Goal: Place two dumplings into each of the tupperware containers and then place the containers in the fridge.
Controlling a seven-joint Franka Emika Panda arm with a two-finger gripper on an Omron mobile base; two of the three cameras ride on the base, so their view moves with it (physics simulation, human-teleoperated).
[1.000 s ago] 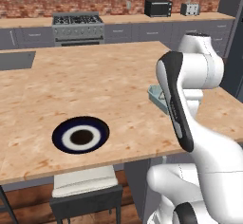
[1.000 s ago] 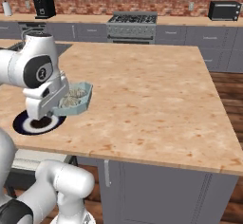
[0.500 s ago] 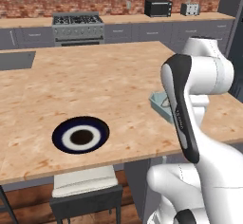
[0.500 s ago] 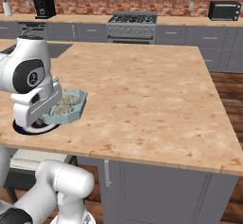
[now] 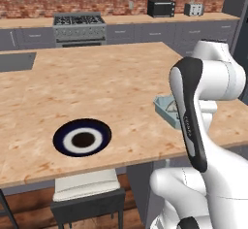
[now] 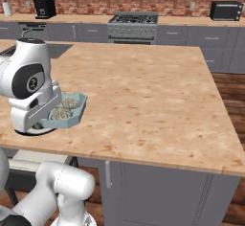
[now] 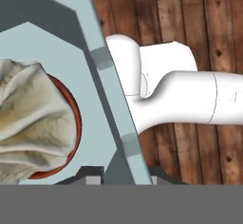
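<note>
Container (image 6: 64, 111) — the pale blue tupperware tray — hangs at the wooden surface's (image 6: 143, 91) near edge, its rim pinched in the pincer (image 7: 127, 173), which is clamped on the wall. From the pincer the tray stretches away, long axis running outward. Two dumplings (image 6: 62, 109) lie inside it — one container, one dark plate (image 5: 82, 137) on the surface. Fridge placement is probably next.

Claw (image 7: 126, 173) has carried the teal container (image 6: 64, 111) lower, toward the counter edge
</note>
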